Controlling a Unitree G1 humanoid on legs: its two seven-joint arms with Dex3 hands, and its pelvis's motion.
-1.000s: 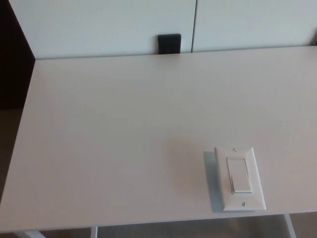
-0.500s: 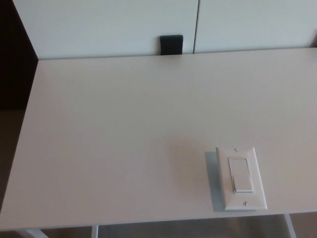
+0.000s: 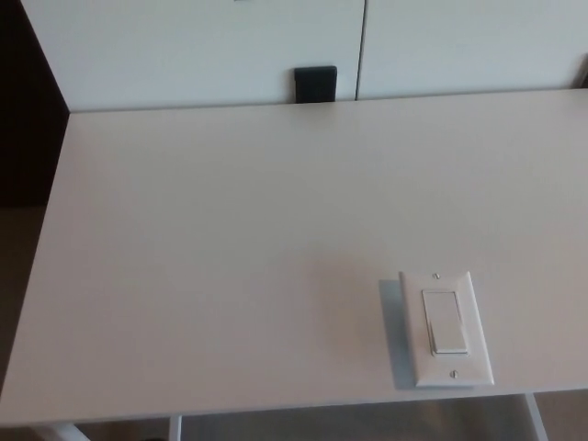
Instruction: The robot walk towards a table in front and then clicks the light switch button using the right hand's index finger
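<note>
A white light switch plate (image 3: 446, 328) lies flat on the white table (image 3: 230, 248), near the front edge at the right. Its rocker button (image 3: 446, 322) sits in the middle of the plate, with a small screw above and below it. Neither of my hands shows in the head view, and no arm is visible.
Behind the table stands a white panelled wall (image 3: 202, 46) with a small black block (image 3: 315, 84) at the table's far edge. A dark area (image 3: 23, 119) lies beyond the table's left side. White table legs (image 3: 537, 418) show below the front edge.
The whole picture shifts by only a few pixels, so the camera has moved slightly. The switch plate has not moved on the table.
</note>
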